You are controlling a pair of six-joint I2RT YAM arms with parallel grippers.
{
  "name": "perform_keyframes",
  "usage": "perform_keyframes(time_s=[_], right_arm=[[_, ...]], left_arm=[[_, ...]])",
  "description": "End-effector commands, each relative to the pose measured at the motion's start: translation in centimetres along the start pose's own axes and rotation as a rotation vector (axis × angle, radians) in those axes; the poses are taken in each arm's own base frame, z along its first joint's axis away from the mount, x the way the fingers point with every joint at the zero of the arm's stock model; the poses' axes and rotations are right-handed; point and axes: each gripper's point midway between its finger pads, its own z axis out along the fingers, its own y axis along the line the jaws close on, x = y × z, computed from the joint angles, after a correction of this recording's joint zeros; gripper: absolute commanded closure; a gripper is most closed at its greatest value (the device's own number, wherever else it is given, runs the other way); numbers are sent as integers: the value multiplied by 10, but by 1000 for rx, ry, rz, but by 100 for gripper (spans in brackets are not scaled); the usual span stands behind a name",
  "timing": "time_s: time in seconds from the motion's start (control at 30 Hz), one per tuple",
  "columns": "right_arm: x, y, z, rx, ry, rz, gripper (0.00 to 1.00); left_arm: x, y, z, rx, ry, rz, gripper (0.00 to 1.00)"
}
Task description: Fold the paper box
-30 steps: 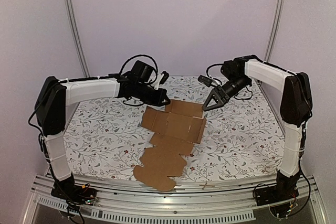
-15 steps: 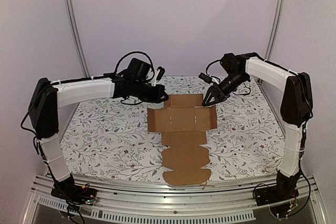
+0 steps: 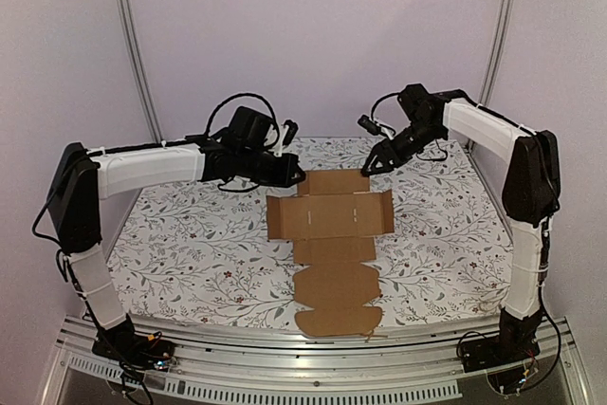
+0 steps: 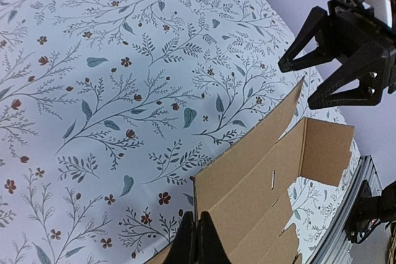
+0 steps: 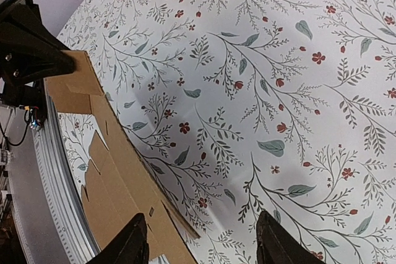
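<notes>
Left jaws pinch far flap of one paper box (image 3: 327,217); right jaws spread, hovering apart

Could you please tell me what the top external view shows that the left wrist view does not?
Only the top external view shows the white-and-black left arm and right arm whole, and the flat brown die-cut cardboard sheet full length, to its rounded near end. Only the left wrist view shows the left arm's fingers pinched shut on the sheet's edge and a slit in one panel. Both show the sheet, the floral tablecloth, and the right arm's fingers open near its far corner.
</notes>
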Motion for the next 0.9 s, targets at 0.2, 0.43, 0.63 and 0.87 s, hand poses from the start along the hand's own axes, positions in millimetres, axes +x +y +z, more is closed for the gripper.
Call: perform_keyframes(time_s=[0.2, 0.43, 0.63, 0.87], right_arm=[[4, 7, 21, -92, 15, 26, 64], [3, 20, 26, -135, 20, 28, 82], [4, 19, 28, -103, 31, 12, 100], [4, 38, 11, -122, 41, -96, 100]], left_arm=[[-5, -6, -5, -2, -41, -9, 100], [-4, -2, -3, -19, -43, -37, 100], [-3, -9, -5, -1, -34, -29, 89], [-20, -17, -62, -63, 31, 212, 43]])
